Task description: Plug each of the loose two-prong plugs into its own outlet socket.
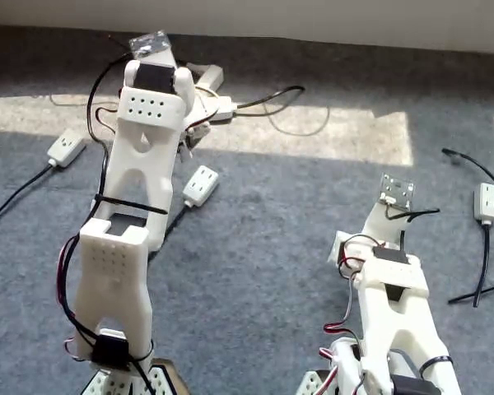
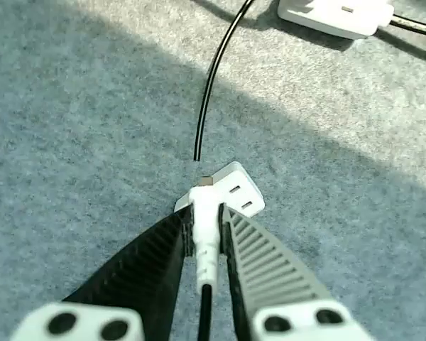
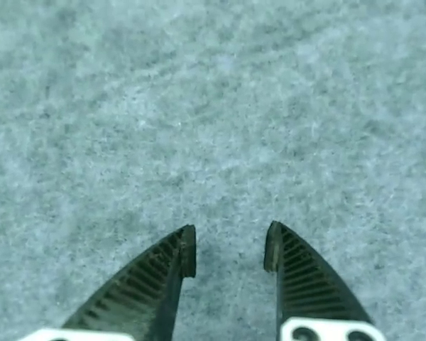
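Grey carpet (image 1: 255, 247) (one sunlit band), pale wall (image 1: 354, 16).

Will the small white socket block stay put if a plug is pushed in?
The small white socket block looks light and lies loose on grey carpet, so it may slide or twist. The thin black cord beside it curves slackly, likely anchoring little.
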You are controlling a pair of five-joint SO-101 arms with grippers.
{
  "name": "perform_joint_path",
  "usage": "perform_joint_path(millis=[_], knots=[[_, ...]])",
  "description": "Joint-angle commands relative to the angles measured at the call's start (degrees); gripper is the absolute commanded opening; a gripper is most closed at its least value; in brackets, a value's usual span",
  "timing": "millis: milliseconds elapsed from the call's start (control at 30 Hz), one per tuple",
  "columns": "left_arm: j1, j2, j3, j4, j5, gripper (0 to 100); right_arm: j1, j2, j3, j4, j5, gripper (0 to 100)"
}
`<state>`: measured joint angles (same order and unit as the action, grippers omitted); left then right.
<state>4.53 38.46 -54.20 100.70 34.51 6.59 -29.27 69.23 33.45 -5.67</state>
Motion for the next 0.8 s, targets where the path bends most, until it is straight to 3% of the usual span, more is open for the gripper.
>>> perform_joint_path(millis=[0,267,600,767], knots=[[0.0,-0.8,0.3,0.9,5.8,1,-0.6,-0.2,-0.1,-0.8,-0.4,17.0],[1.9,-0.7,1.0,0.9,30.6,1,-0.6,-0.2,-0.1,-0.8,-0.4,17.0],[7.8,5.3,0.7,0.9,38.0,1,-0.6,-0.2,-0.1,-0.8,-0.4,17.0],[7.5,9.3,-2.0,1.0,40.2,1,-0.6,-0.2,-0.1,-0.8,-0.4,17.0]])
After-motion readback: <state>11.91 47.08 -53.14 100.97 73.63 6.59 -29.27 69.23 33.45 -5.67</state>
